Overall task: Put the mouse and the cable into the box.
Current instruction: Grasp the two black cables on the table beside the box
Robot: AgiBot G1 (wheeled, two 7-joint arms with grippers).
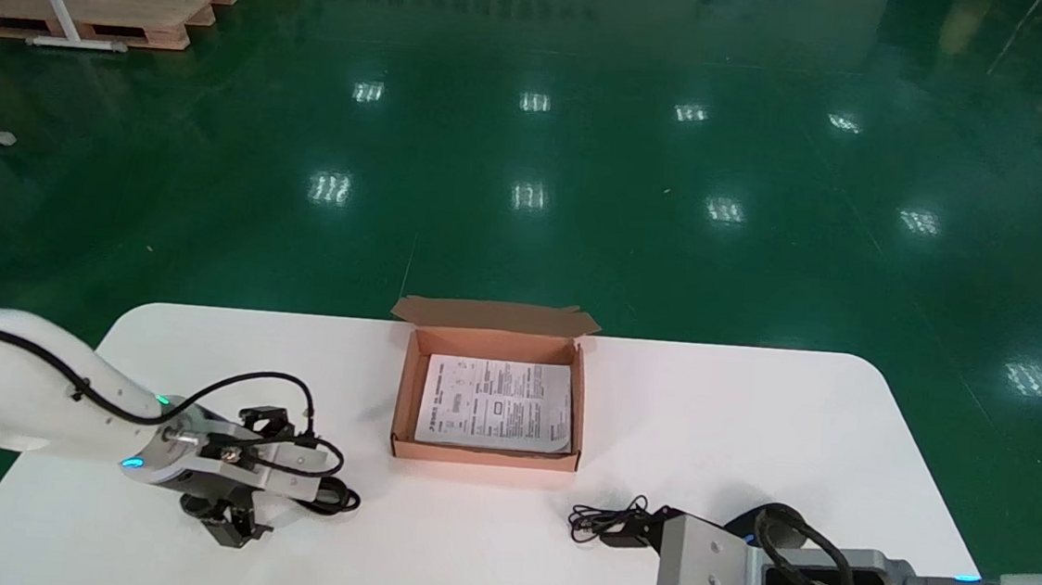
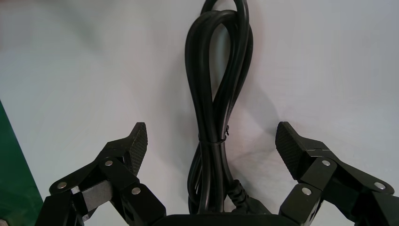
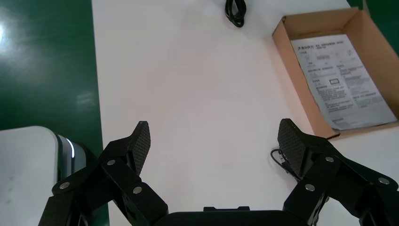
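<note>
Our open right end effector (image 3: 214, 136) is hovering near the box (image 1: 485, 455) while our open left end effector (image 2: 211, 136) is straddling the cable (image 2: 212, 89).

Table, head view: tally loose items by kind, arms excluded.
Cables: 2 (thick cord at the open left gripper; thin cable beside the open right gripper)
Cardboard box: 1
Paper sheet: 1, lying inside the box
Mouse: 1, partly hidden
Total: 5
</note>
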